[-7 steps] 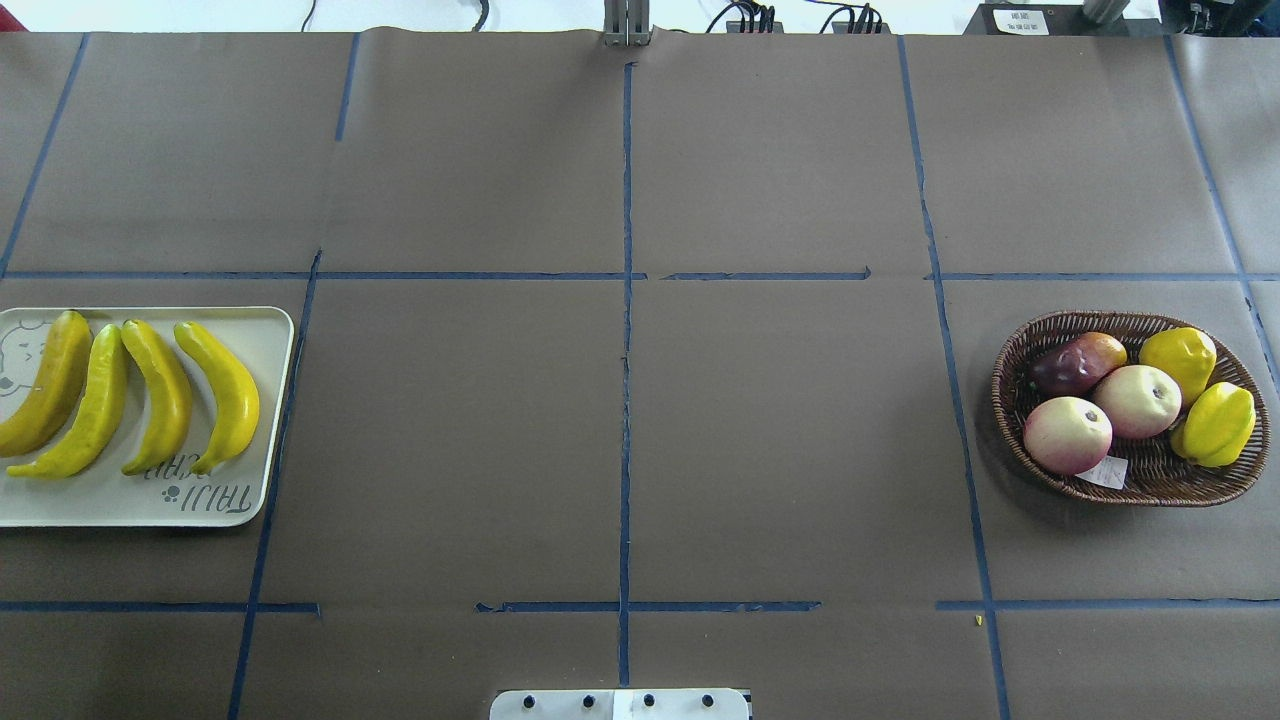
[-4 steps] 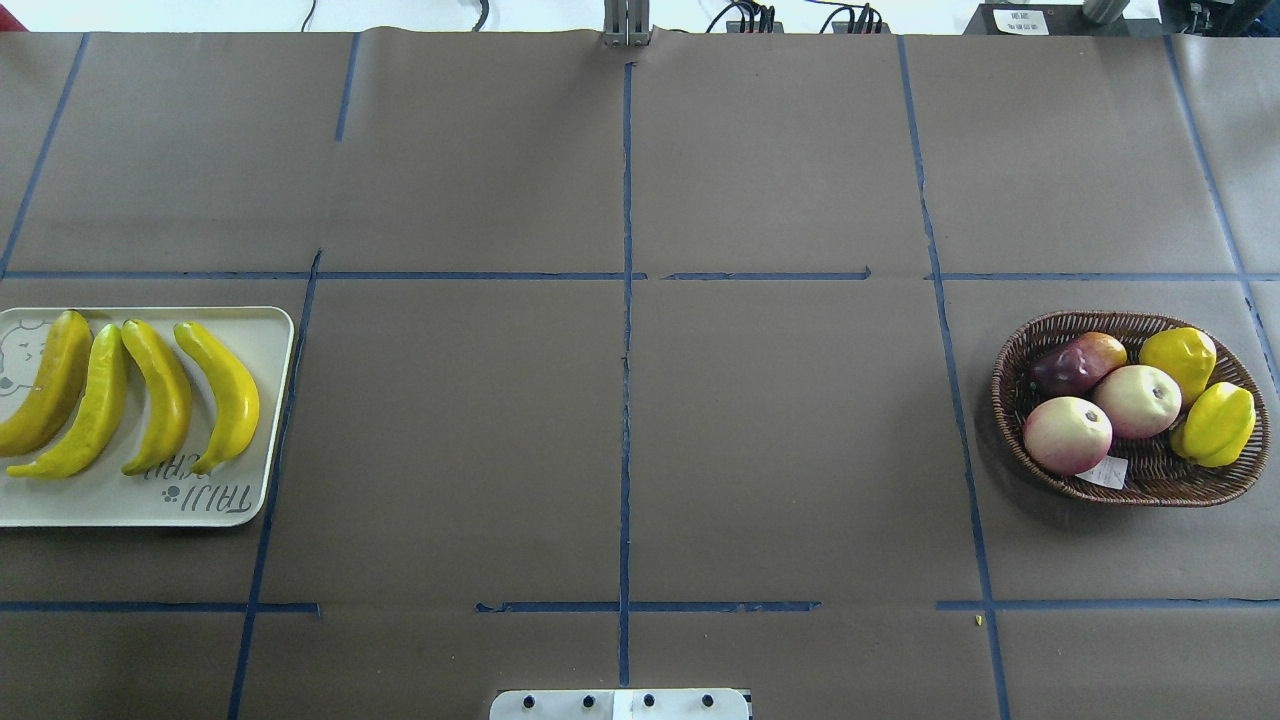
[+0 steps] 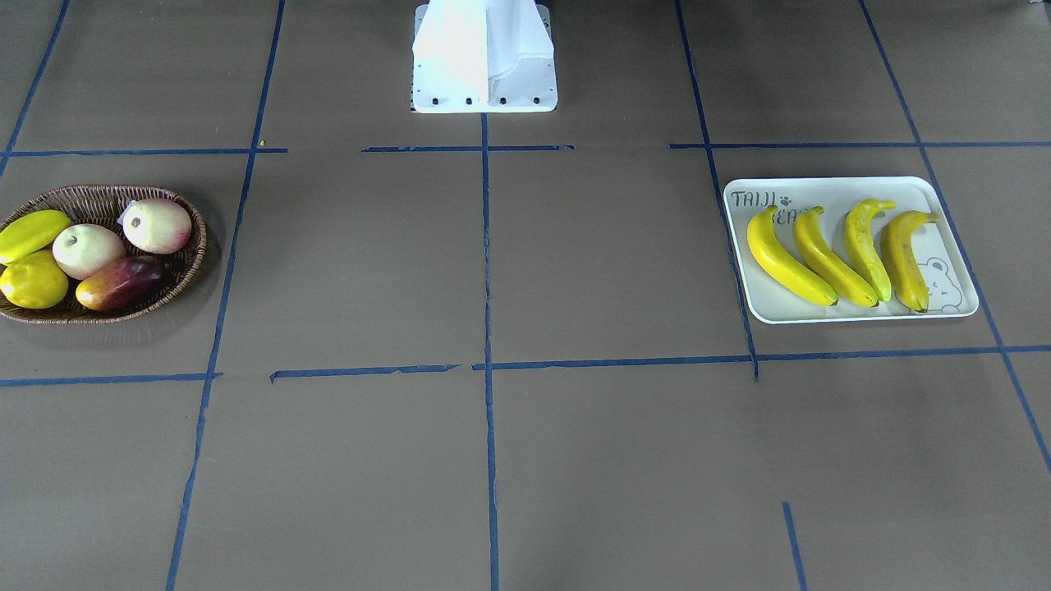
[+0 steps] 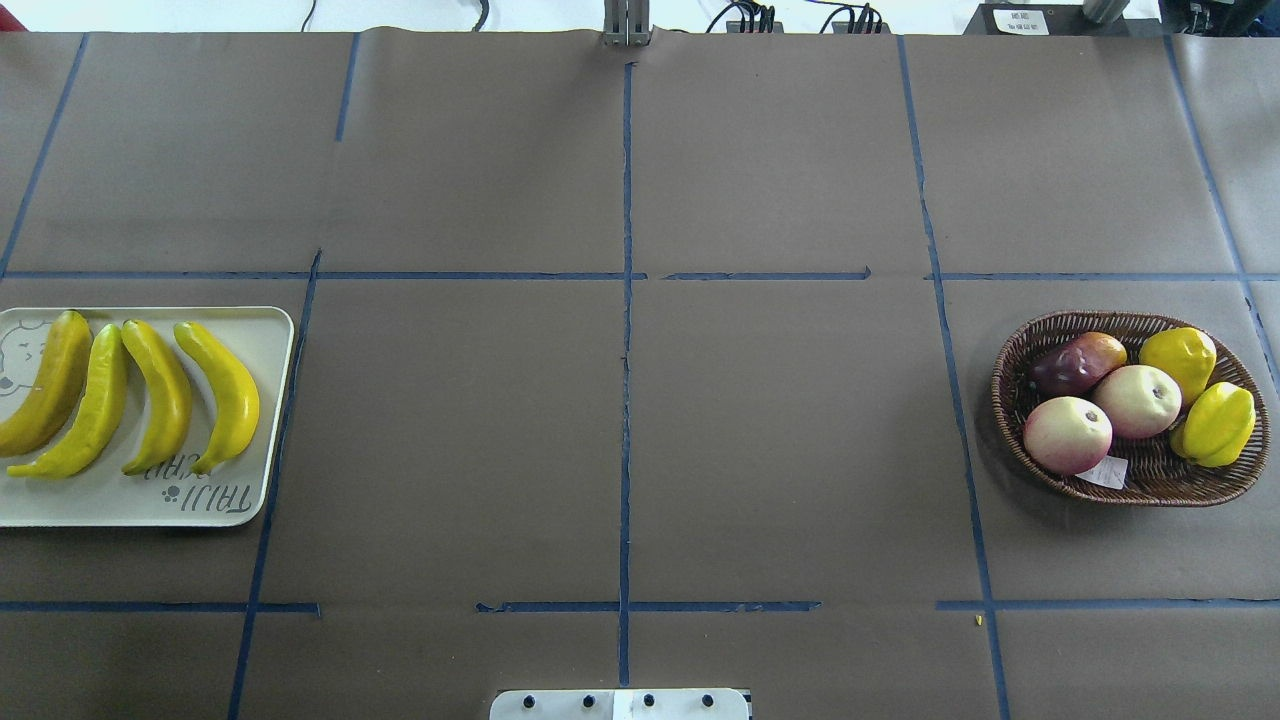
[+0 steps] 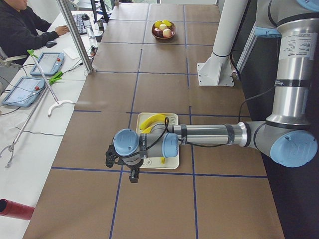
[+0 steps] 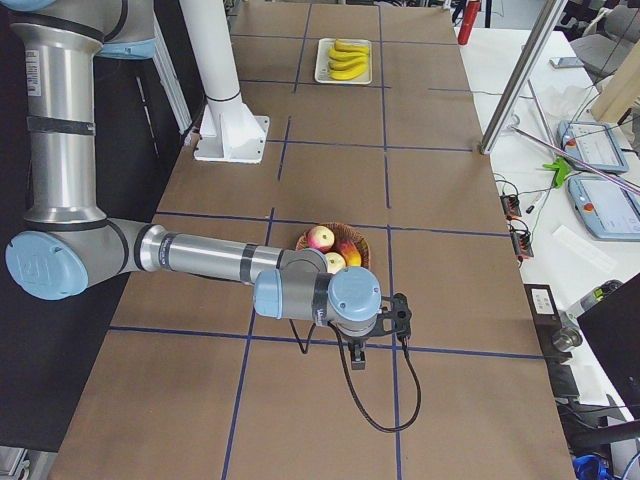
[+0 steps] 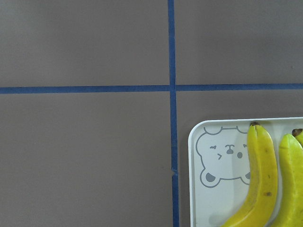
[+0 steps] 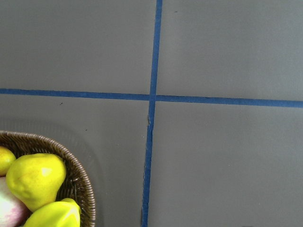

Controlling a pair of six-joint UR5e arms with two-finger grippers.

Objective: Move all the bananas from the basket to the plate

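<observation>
Several yellow bananas (image 4: 160,395) (image 3: 821,258) lie side by side on the white plate (image 4: 120,500) (image 3: 821,313) at the table's left end. The brown wicker basket (image 4: 1150,490) (image 3: 98,193) at the right end holds other fruit, and no banana shows in it. My left gripper (image 5: 133,176) hangs above the table just beyond the plate's outer edge. Its wrist view shows the plate's bear corner (image 7: 208,198) and a banana (image 7: 260,175). My right gripper (image 6: 357,358) hangs just beyond the basket (image 6: 362,246) (image 8: 83,182). I cannot tell whether either gripper is open or shut.
Two pale pink apples (image 4: 1068,433), yellow pear-like fruits (image 4: 1180,360) and a dark red mango (image 4: 1075,365) fill the basket. The white robot base (image 3: 484,57) stands at the table's near middle edge. A person (image 5: 20,25) sits at a side desk with tablets.
</observation>
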